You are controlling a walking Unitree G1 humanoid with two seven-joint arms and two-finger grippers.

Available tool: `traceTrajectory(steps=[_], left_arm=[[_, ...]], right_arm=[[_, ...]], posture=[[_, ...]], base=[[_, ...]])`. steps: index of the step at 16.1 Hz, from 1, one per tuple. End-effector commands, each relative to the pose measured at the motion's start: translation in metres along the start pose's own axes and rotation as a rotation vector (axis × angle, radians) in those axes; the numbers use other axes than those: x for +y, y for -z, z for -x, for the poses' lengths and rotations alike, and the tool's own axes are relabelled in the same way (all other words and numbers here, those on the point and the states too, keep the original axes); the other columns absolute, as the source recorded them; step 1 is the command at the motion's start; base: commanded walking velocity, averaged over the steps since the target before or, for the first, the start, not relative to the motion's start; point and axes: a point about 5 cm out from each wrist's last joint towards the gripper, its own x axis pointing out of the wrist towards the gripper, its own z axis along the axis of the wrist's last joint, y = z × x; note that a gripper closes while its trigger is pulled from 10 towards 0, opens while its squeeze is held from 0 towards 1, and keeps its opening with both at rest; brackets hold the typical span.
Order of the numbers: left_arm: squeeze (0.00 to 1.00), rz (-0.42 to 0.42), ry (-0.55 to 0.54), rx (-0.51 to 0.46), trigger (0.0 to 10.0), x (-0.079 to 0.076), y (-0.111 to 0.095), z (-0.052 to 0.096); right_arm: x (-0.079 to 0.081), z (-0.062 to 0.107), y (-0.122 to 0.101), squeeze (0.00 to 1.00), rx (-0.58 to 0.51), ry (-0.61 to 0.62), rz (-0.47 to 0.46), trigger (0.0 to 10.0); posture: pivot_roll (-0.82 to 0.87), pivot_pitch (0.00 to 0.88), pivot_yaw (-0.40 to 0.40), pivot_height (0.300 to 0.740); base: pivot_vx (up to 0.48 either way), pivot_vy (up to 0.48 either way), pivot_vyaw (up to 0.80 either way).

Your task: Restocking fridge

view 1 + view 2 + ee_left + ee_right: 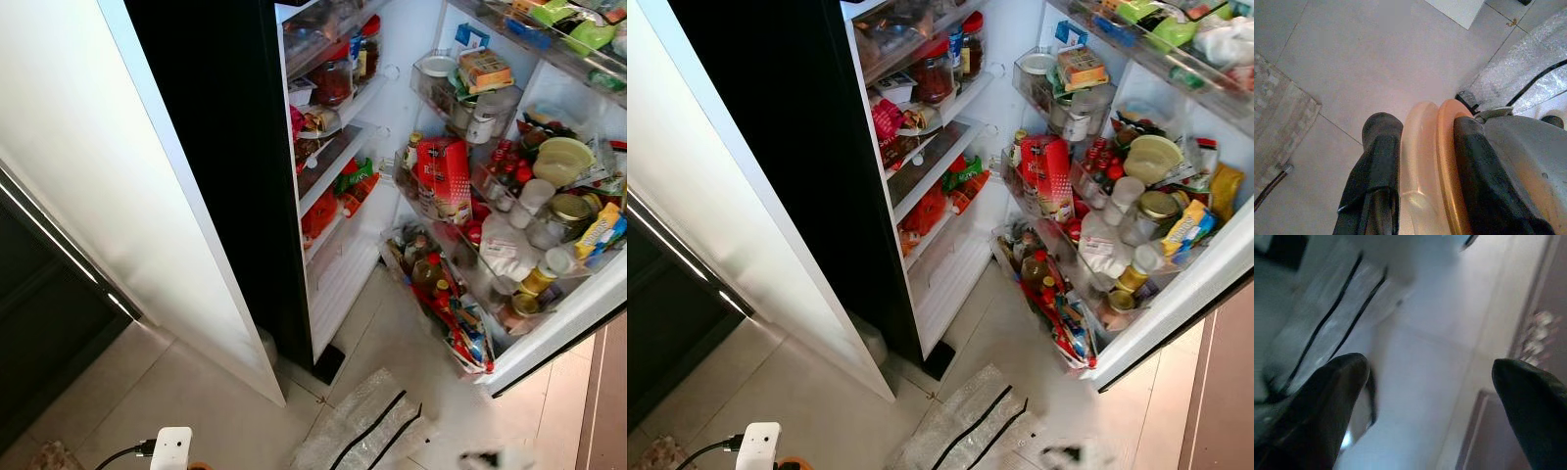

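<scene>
An open fridge (338,245) stands with its door shelves (509,225) crammed with jars and bottles; below it, over the floor, the left gripper (1420,161) pinches an orange lid (1447,166); the right gripper's (1430,382) fingers spread wide above the floor beside a silver bag (362,426).

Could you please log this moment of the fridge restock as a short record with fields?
fridge: door open, its racks crowded with bottles and jars
inner shelves: stocked with jars and packets
floor: silver insulated bag lying in front of the fridge
left gripper: shut on an orange-lidded container, low above the floor tiles
right gripper: open, holding nothing, above the floor beside the bag
</scene>
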Motion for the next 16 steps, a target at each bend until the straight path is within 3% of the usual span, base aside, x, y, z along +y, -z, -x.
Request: traceTrajectory(steps=[1, 4, 6, 16], left_arm=[[0.00, 0.003, 0.029, 0.035, 10.0, -0.007, 0.008, 0.001], [0.00, 0.003, 0.029, 0.035, 10.0, -0.007, 0.008, 0.001], [0.00, -0.010, 0.031, 0.054, 10.0, -0.006, 0.015, 0.002], [0.00, 0.004, 0.030, 0.051, 10.0, -0.007, 0.015, 0.003]], right_arm=[[-0.005, 0.001, 0.006, 0.00, 0.028, 0.011, 0.006, 10.0], [-0.004, 0.001, 0.007, 0.00, 0.034, 0.005, 0.014, 10.0], [0.011, 0.000, 0.005, 0.00, 0.025, -0.036, 0.018, 10.0], [0.011, 0.002, 0.013, 0.00, 0.047, -0.035, 0.010, 10.0]], posture=[[0.04, 0.120, 0.020, 0.740], [0.04, 0.120, 0.020, 0.740], [0.03, 0.104, 0.021, 0.740], [0.03, 0.121, 0.022, 0.740]], base=[[0.000, 0.000, 0.00], [0.000, 0.000, 0.00], [0.000, 0.000, 0.00], [-0.120, 0.000, 0.00]])
